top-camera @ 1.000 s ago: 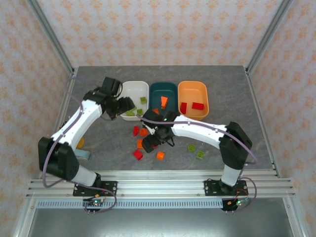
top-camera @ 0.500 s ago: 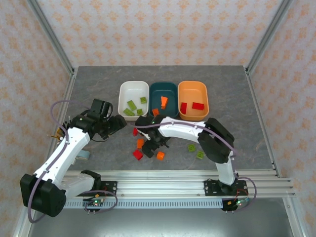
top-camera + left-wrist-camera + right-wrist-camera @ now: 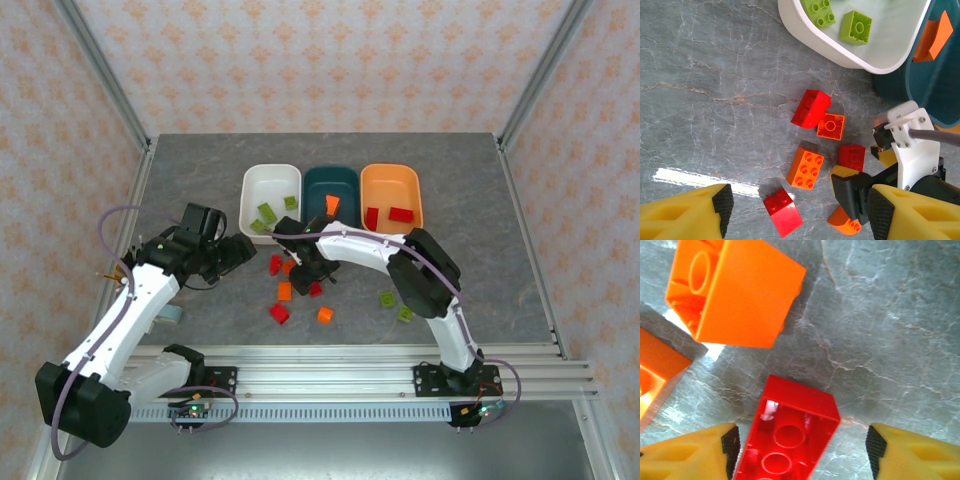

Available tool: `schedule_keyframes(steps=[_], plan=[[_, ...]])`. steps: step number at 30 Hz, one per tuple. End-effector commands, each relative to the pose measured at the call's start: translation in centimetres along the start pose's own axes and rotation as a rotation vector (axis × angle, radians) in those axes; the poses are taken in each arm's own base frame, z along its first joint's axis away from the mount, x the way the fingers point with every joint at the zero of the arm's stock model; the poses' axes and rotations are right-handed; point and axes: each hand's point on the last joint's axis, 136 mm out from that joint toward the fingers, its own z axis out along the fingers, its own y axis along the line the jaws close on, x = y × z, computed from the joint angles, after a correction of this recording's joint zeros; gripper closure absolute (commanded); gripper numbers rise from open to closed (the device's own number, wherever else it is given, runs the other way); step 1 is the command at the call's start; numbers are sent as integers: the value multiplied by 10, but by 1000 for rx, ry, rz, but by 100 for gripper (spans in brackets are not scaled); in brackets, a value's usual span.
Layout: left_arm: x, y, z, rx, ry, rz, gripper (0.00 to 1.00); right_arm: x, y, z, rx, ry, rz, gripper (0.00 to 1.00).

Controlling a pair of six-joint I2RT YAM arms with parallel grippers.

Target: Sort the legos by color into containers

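Note:
My right gripper [image 3: 801,450] is open low over the table, with an upturned red lego [image 3: 790,435] between its fingers and an orange lego [image 3: 735,290] just beyond. In the top view the right gripper [image 3: 312,278] sits in the loose pile by that red lego [image 3: 316,289]. My left gripper [image 3: 238,250] is open and empty left of the pile. Its wrist view shows red legos [image 3: 811,107] and orange legos [image 3: 805,167] on the table. The white tub [image 3: 252,190] holds green legos [image 3: 266,212], the teal tub [image 3: 345,178] an orange one, and the orange tub [image 3: 392,180] two red ones.
Two green legos [image 3: 387,299] lie apart to the right of the pile. A red lego [image 3: 279,313] and an orange lego [image 3: 324,315] lie nearer the front rail. A pale blue object [image 3: 172,313] lies under the left arm near the table's left front.
My left gripper has pulled back from over the white tub to the table left of the pile. My right gripper has moved a little towards the tubs, onto the red lego.

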Motion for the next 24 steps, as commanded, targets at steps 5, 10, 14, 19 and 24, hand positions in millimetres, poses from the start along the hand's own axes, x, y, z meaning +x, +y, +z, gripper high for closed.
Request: schedule_keyframes(steps=[5,10,14,19,24], plan=[[12,9,0,-17,15,-11,26,16,9,4,-50,37,71,48],[21,-4,4,44,41,23,26,20,10,8,-61,36,134,65],[29,-21,2,121,56,60,26,8,0,-26,-40,-83,195,71],[31,-47,-2,196,55,87,25,1,-51,-87,30,-237,357,74],[26,-81,1,240,48,118,25,11,-133,-118,83,-311,591,74]])
